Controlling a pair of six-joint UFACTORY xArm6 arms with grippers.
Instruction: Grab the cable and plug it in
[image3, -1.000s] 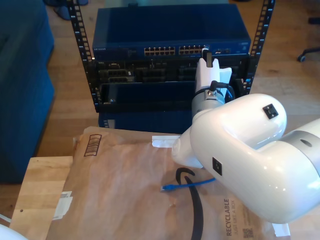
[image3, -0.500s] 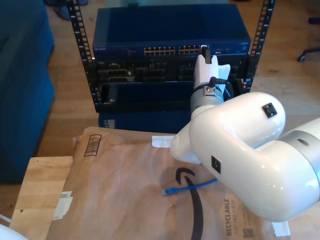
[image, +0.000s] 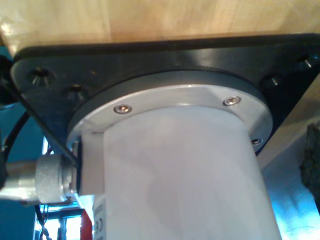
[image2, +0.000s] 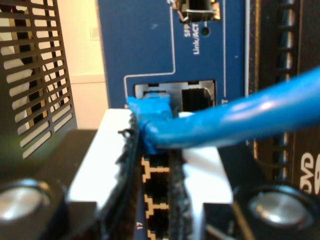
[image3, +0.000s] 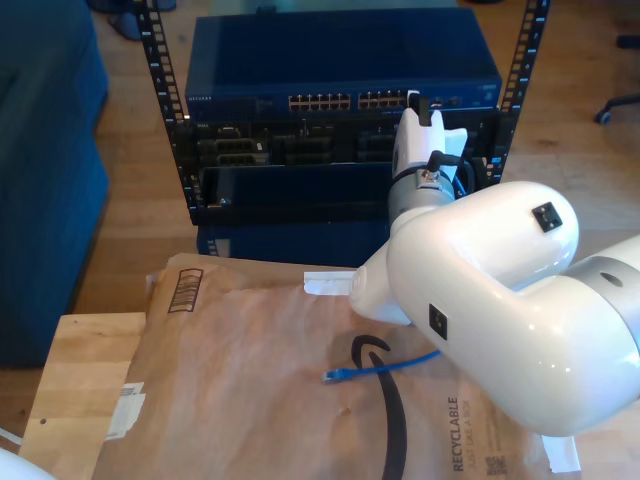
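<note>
The second gripper (image2: 157, 165) is clamping the thin bright blue Ethernet cable (image2: 240, 120) just behind its plug (image2: 150, 107), at a port of the dark blue network switch (image3: 340, 60). The cable's free end is lying on brown paper (image3: 240, 370). The first gripper is open.
</note>
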